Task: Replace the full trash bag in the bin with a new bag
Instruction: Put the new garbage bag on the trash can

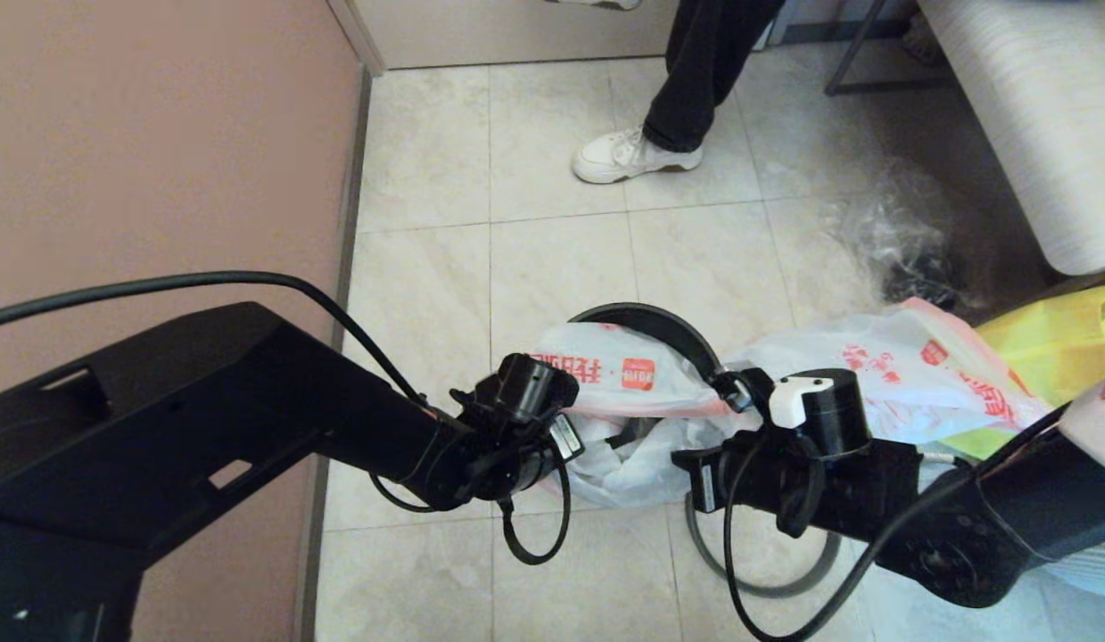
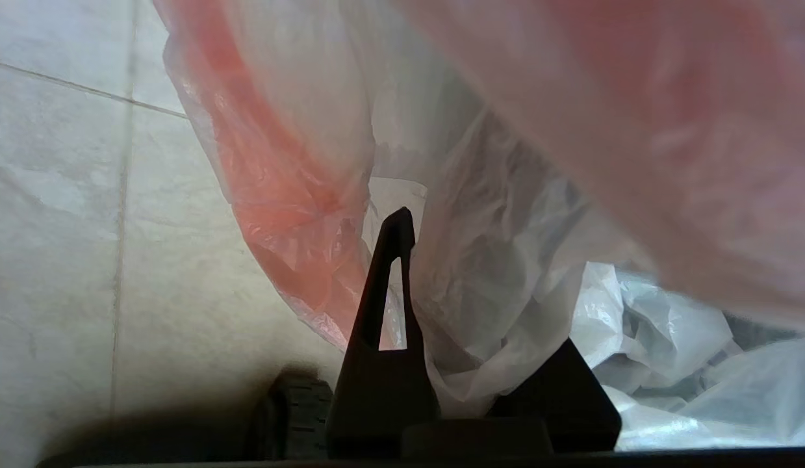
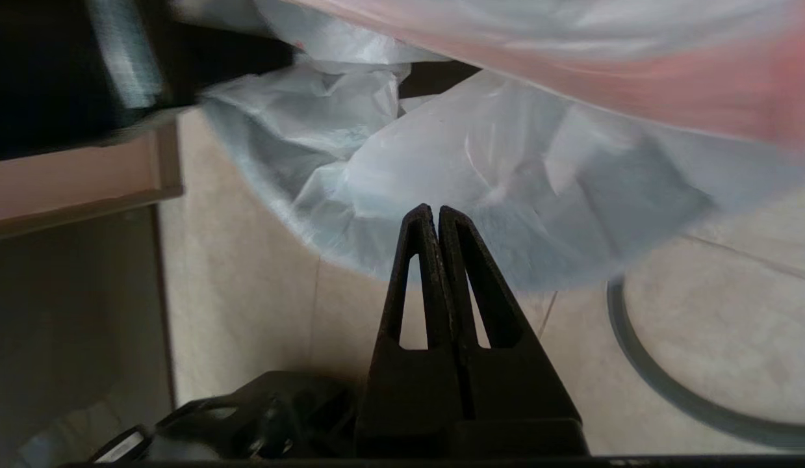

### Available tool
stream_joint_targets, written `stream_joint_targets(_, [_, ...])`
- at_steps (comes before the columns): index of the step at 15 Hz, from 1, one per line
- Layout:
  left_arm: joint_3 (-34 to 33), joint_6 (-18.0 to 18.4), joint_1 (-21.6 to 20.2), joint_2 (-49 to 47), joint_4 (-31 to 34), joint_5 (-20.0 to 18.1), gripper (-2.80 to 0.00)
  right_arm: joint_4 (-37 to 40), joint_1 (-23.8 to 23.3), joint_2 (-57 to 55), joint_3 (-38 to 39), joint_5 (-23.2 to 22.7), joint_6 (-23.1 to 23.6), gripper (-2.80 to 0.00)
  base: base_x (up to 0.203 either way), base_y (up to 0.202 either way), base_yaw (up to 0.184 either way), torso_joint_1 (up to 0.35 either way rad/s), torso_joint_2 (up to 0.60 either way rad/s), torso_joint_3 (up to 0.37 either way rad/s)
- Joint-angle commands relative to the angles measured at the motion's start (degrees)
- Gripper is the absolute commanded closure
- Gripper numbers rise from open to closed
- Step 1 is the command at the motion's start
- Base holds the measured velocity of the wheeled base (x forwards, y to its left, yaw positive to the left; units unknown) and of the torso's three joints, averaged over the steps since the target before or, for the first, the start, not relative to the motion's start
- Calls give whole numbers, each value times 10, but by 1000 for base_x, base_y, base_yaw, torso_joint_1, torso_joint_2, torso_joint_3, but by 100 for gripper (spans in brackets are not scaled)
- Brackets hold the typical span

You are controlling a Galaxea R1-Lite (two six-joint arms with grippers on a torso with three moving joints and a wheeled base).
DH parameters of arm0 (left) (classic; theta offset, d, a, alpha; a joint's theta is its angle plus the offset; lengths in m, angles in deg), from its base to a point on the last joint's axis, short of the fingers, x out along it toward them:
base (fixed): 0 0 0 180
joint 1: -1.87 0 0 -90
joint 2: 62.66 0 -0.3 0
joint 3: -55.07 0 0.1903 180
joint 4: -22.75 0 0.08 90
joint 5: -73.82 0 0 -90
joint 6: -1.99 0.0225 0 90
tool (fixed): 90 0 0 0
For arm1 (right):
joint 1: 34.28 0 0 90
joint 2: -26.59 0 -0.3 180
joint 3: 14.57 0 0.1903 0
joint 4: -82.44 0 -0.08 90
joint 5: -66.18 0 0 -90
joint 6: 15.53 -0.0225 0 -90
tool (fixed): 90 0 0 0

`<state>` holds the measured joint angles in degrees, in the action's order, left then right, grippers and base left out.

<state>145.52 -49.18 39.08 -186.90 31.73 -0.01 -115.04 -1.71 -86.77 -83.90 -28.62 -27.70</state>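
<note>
left gripper (image 2: pixel 434 273): pinching thin white plastic bag with red print (image 2: pixel 454 214) | right gripper (image 3: pixel 434 218): fingers pressed together, holding nothing

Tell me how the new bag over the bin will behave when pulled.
Probably floppy: the new bag sags in crumpled folds over the bin, bunching where the left gripper pinches it. Likely very light, since it is thin, translucent film. It may snag or tear on the rim, so pull gently. The right gripper is shut beside it.
</note>
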Motion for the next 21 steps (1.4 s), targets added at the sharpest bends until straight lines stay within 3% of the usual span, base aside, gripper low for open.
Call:
stream_joint_targets(1, [0,-4,-2,11,12,-8,0,-4,-1,-39,-24,2,1,0,0,0,0,0,0,0])
stream_joint_targets(3, [4,-7,-2,11,24,-11,0,-5,-3,-40,-49,5,3,0,0,0,0,0,0,0])
stream_joint_targets(6, [4,-11,-2,14,26,-11,0,-5,-6,-46,-101,53,2,0,0,0,0,0,0,0])
stream_joint_targets(14, [1,-10,2,3,27,-13,0,-1,-41,-19,-148,55,2,0,0,0,0,0,0,0])
stream_joint_targets(21, [-5,-9,9,3,26,-16,0,15,-67,-65,-219,55,3,0,0,0,0,0,0,0])
